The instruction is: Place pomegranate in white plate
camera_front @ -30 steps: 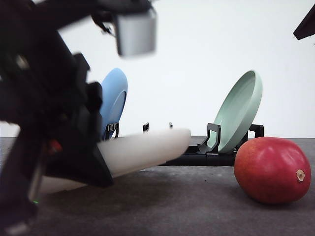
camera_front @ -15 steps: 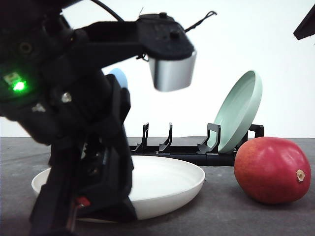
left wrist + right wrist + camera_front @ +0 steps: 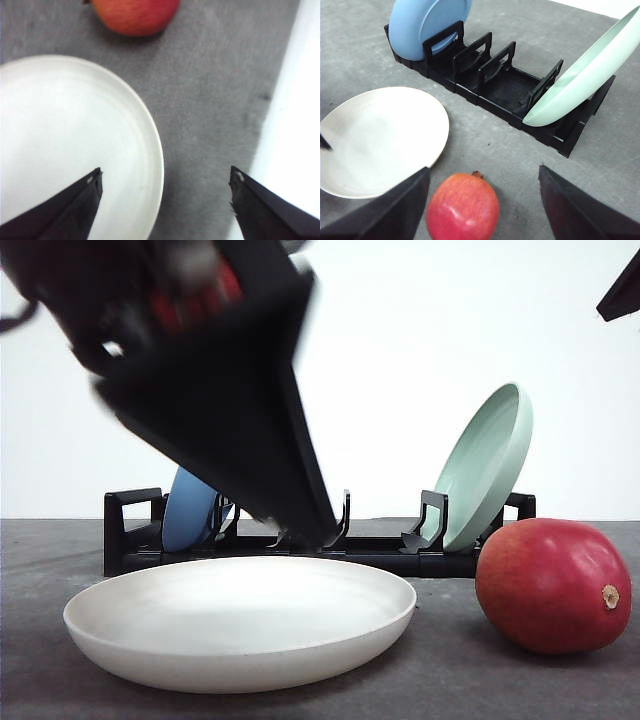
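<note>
Left gripper point(image 3: 165, 182) spread wide, holding nothing, above one white plate point(image 3: 240, 620). Right gripper point(image 3: 482, 185) likewise parted and empty, over one pomegranate point(image 3: 462, 207) lying on the grey mat point(image 3: 450, 680) just beside that plate. Behind: one black rack point(image 3: 505, 90), one blue plate point(image 3: 425, 20), one pale green plate point(image 3: 585, 75).

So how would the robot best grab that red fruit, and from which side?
Probably from above, with the right gripper, which is open over the pomegranate. The fingers should close on its widest middle, on its smooth rounded flanks. It lies on its side on the table, stem nub pointing sideways, apart from the white plate, so a top-down grip should meet nothing in the way.
</note>
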{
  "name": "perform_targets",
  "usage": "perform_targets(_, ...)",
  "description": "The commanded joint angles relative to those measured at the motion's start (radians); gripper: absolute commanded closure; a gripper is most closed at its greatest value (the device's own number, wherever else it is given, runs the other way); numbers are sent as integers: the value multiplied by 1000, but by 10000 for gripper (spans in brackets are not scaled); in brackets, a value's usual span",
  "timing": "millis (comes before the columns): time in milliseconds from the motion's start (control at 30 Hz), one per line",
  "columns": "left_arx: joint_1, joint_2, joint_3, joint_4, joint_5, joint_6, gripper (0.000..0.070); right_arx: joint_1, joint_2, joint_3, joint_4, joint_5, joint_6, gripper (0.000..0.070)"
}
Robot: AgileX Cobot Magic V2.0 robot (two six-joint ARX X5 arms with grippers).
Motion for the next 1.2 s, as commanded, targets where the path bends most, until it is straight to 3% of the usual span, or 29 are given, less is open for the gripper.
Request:
perform_targets(0, 53, -18, 13, -2, 82, -87, 207, 5, 3, 17, 12, 1, 11, 259)
perform_targets(100, 183, -67, 13, -14, 160, -109, 211, 5, 3, 17, 12, 1, 11, 259)
perform_targets(233, 354, -120, 13, -15, 198, -110, 221, 5, 3, 17, 11, 1, 11, 259)
perform_targets(600, 741, -255, 12, -36, 188, -133, 223, 5, 3, 17, -3, 1, 37, 259)
perform_targets(967, 836, -456, -139, 39, 109, -163, 223, 5, 4, 17, -28, -4, 145, 259)
perform_targets(1167, 836, -496, -153, 30, 76, -165, 223, 25, 33, 20, -68, -1, 324, 259)
